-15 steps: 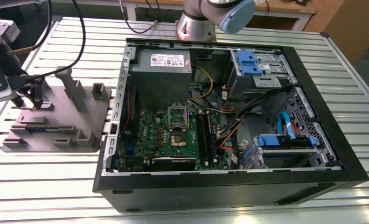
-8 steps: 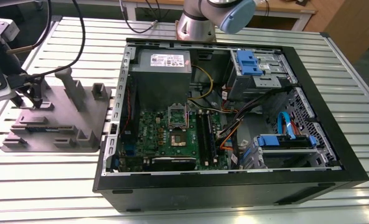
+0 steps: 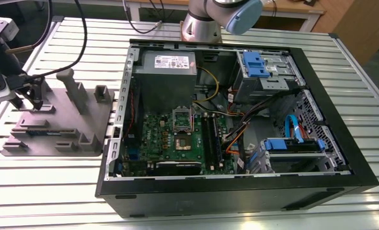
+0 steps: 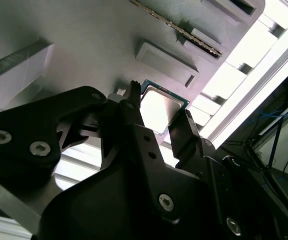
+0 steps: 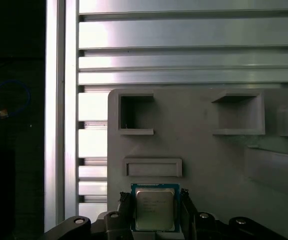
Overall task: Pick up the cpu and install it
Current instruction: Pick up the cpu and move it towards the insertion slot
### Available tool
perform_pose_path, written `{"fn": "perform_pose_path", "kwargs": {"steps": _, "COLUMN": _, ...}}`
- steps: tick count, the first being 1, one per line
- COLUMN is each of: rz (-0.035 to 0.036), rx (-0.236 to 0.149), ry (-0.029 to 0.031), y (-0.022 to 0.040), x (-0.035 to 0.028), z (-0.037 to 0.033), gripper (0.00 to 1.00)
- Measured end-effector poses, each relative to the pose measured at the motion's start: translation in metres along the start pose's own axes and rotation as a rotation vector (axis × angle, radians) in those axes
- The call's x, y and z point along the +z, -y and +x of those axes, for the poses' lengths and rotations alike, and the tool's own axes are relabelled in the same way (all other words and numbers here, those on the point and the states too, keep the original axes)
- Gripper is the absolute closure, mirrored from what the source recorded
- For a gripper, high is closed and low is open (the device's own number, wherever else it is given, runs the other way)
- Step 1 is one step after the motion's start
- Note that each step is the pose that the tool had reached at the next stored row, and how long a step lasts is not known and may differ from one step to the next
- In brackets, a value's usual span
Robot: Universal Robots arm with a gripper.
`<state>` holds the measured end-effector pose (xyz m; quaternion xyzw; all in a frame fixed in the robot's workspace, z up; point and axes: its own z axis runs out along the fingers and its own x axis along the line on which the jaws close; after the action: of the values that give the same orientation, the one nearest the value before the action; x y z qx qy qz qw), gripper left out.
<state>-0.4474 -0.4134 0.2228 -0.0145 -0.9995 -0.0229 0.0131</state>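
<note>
The gripper (image 3: 30,104) is seen low over the grey fixture tray (image 3: 56,120), which is set on the slatted metal table (image 3: 49,191) at the exterior view's left, just beside the open computer case (image 3: 240,194).

The cpu (image 5: 155,209) is found lying flat on the tray, close to the tray edge, with its silvery top upward and a green border visible around it. It is placed just beside a shallow rectangular recess (image 5: 153,168) in the tray.

In both wrist views the cpu is observed between the gripper's dark fingers (image 5: 125,204), one at each opposite edge. Whether there is firm contact is not made out.

The motherboard (image 3: 176,139) is seen inside the case, well apart from the cpu.
</note>
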Motion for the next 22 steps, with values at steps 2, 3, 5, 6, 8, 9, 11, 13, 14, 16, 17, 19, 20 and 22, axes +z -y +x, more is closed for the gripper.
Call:
{"fn": "perform_pose_path", "kwargs": {"steps": 2, "rz": 0.0001, "rx": 0.0, "ry": -0.0002, "y": 0.0, "x": -0.0008, "z": 0.0001, "gripper": 0.53}}
{"fn": "perform_pose_path", "kwargs": {"steps": 3, "rz": 0.0001, "rx": 0.0, "ry": -0.0002, "y": 0.0, "x": -0.0011, "z": 0.0001, "gripper": 0.53}}
{"fn": "perform_pose_path", "kwargs": {"steps": 5, "rz": 0.0001, "rx": 0.0, "ry": -0.0001, "y": -0.0001, "x": -0.0015, "z": 0.0001, "gripper": 0.53}}
{"fn": "perform_pose_path", "kwargs": {"steps": 6, "rz": 0.0001, "rx": 0.0, "ry": -0.0001, "y": -0.0001, "x": -0.0017, "z": 0.0001, "gripper": 0.53}}
{"fn": "perform_pose_path", "kwargs": {"steps": 8, "rz": 0.0001, "rx": 0.0, "ry": -0.0002, "y": -0.0001, "x": -0.002, "z": 0.0001, "gripper": 0.53}}
{"fn": "perform_pose_path", "kwargs": {"steps": 9, "rz": 0.0001, "rx": 0.0, "ry": -0.0002, "y": -0.0001, "x": -0.0022, "z": 0.0001, "gripper": 0.53}}
{"fn": "perform_pose_path", "kwargs": {"steps": 11, "rz": 0.0002, "rx": 0.0, "ry": -0.0003, "y": -0.0001, "x": -0.0027, "z": 0.0001, "gripper": 0.53}}
{"fn": "perform_pose_path", "kwargs": {"steps": 13, "rz": 0.0002, "rx": 0.0, "ry": -0.0003, "y": -0.0001, "x": -0.0032, "z": 0.0001, "gripper": 0.53}}
{"fn": "perform_pose_path", "kwargs": {"steps": 14, "rz": 0.0001, "rx": 0.0, "ry": -0.0002, "y": -0.0001, "x": -0.0035, "z": 0.0001, "gripper": 0.53}}
{"fn": "perform_pose_path", "kwargs": {"steps": 16, "rz": 0.0001, "rx": 0.0, "ry": -0.0002, "y": -0.0002, "x": -0.004, "z": 0.0001, "gripper": 0.53}}
{"fn": "perform_pose_path", "kwargs": {"steps": 17, "rz": 0.0002, "rx": 0.0, "ry": -0.0003, "y": -0.0002, "x": -0.0044, "z": 0.0002, "gripper": 0.53}}
{"fn": "perform_pose_path", "kwargs": {"steps": 19, "rz": 0.0002, "rx": 0.0, "ry": -0.0002, "y": -0.0002, "x": -0.0049, "z": 0.0002, "gripper": 0.53}}
{"fn": "perform_pose_path", "kwargs": {"steps": 20, "rz": 0.0001, "rx": 0.0, "ry": -0.0002, "y": -0.0002, "x": -0.0052, "z": 0.0002, "gripper": 0.53}}
{"fn": "perform_pose_path", "kwargs": {"steps": 22, "rz": 0.0002, "rx": 0.0, "ry": -0.0002, "y": -0.0002, "x": -0.0058, "z": 0.0002, "gripper": 0.53}}
